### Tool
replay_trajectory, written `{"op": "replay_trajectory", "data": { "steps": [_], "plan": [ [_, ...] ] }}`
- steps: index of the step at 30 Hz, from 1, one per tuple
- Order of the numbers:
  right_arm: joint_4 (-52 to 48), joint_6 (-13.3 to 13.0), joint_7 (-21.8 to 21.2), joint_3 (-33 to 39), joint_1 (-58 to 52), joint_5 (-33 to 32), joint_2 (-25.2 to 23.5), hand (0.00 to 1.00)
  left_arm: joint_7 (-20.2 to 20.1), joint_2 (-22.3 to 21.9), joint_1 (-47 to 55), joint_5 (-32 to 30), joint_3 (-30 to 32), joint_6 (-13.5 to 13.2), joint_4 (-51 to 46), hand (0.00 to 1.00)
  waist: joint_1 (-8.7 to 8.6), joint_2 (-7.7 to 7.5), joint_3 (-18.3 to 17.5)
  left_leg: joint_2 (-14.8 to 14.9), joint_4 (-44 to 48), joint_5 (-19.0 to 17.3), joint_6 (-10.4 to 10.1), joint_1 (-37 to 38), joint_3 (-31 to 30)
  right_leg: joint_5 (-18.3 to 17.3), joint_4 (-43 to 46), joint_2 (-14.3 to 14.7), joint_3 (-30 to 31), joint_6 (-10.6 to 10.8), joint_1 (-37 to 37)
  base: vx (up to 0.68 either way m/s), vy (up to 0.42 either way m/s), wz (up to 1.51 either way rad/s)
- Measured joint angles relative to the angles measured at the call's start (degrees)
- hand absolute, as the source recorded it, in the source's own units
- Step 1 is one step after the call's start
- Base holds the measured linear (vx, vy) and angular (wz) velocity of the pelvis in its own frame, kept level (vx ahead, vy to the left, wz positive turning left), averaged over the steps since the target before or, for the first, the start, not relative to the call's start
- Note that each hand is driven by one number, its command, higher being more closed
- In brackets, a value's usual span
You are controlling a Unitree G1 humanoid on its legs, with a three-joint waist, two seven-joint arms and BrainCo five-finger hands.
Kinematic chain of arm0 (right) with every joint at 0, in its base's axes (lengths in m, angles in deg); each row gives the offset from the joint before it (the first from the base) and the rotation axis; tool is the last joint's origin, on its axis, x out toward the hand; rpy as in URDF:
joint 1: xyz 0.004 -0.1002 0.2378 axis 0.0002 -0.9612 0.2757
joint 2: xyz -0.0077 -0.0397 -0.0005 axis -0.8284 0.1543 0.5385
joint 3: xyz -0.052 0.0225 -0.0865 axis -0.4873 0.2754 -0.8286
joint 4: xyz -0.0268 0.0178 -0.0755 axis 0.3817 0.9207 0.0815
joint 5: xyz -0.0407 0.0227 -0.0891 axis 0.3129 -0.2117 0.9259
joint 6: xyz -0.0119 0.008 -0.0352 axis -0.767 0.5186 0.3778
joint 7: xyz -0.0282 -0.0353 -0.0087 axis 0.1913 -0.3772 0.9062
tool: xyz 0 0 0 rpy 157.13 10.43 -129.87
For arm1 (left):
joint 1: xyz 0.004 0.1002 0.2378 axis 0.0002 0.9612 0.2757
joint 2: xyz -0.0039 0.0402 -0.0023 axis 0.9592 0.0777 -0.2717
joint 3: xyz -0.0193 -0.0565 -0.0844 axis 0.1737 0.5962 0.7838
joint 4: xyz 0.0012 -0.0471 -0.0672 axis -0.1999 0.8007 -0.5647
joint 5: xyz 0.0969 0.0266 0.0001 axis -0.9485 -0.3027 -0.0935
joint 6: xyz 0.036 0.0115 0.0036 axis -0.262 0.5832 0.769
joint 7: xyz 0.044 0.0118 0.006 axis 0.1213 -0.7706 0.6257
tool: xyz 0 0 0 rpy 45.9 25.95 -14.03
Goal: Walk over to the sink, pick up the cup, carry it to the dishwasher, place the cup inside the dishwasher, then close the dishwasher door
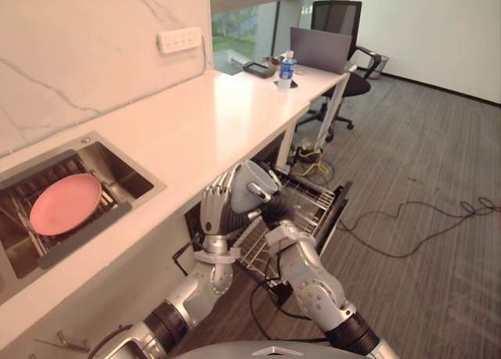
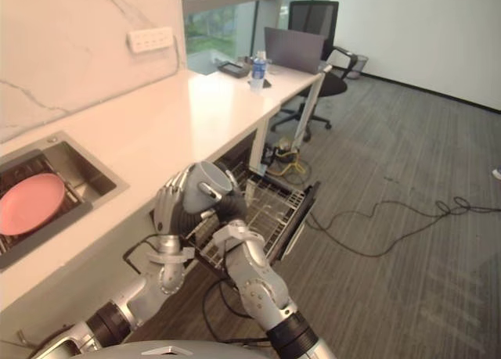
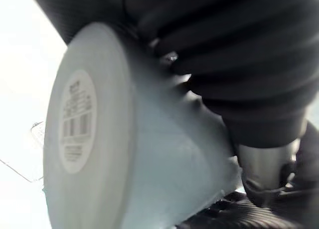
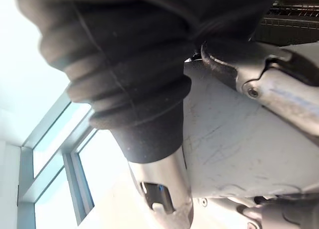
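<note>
The cup (image 1: 252,181) hangs just above the open dishwasher's rack (image 1: 307,204). The right hand (image 1: 274,212) has its fingers curled round the cup, and the left hand (image 1: 218,212) leans relaxed fingers on its side. Carrying looks almost done; next the cup must go down into the rack. I count one cup, one plate (image 1: 66,204) and one bottle (image 1: 286,71).

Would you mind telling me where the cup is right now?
Centre of the left eye view: the cup sits in the right robot hand, left robot hand against it, above the dishwasher rack.
</note>
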Motion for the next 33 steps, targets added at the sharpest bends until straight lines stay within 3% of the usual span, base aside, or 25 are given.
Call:
{"op": "replay_trajectory", "data": {
  "steps": [14,23,25,30,33],
  "plan": [
    [0.0,-4.7,2.1,-0.1,0.2,0.0,0.1,1.0,-1.0,0.0,0.4,0.0,-1.3,-0.4,-1.1,0.0,0.07,0.34,-0.1,0.0,0.0,0.0,0.0,0.0,0.0,0.0,0.0,0.1,0.2,0.0,-0.1,0.0,0.0,0.0],
    [0.0,-6.7,2.3,3.5,0.2,0.6,-2.8,1.0,1.5,-0.7,1.9,-1.2,-0.1,-1.2,1.2,0.0,0.06,1.37,-0.6,0.0,0.0,0.0,0.0,-0.2,0.1,0.0,0.0,0.2,0.5,0.1,-0.6,0.0,0.0,-0.01],
    [0.0,-7.1,2.3,5.4,0.2,1.4,-3.9,1.0,1.7,-0.7,2.3,-1.3,0.4,-1.2,1.5,0.0,0.03,1.38,-0.6,0.0,0.0,0.0,0.0,-0.2,0.2,0.0,0.0,0.2,0.5,0.1,-0.6,0.0,0.0,-0.02],
    [-0.2,-11.6,2.3,15.8,0.2,3.4,-6.3,1.0,4.1,-1.8,4.5,-1.0,9.1,-1.3,1.2,0.0,0.41,1.4,-0.5,0.1,0.0,0.0,0.0,0.0,1.3,-0.3,-0.1,0.3,1.3,0.0,-0.8,0.0,0.001,-0.07],
    [-0.2,-14.1,2.3,21.4,-0.2,3.6,-6.3,1.0,1.7,-2.0,4.5,2.5,12.8,-3.8,-1.8,0.0,0.44,1.42,-0.5,0.1,0.0,-0.1,0.0,-0.1,1.3,-0.3,-0.1,0.3,1.3,0.0,-0.8,0.0,0.001,-0.01]
  ]
}}
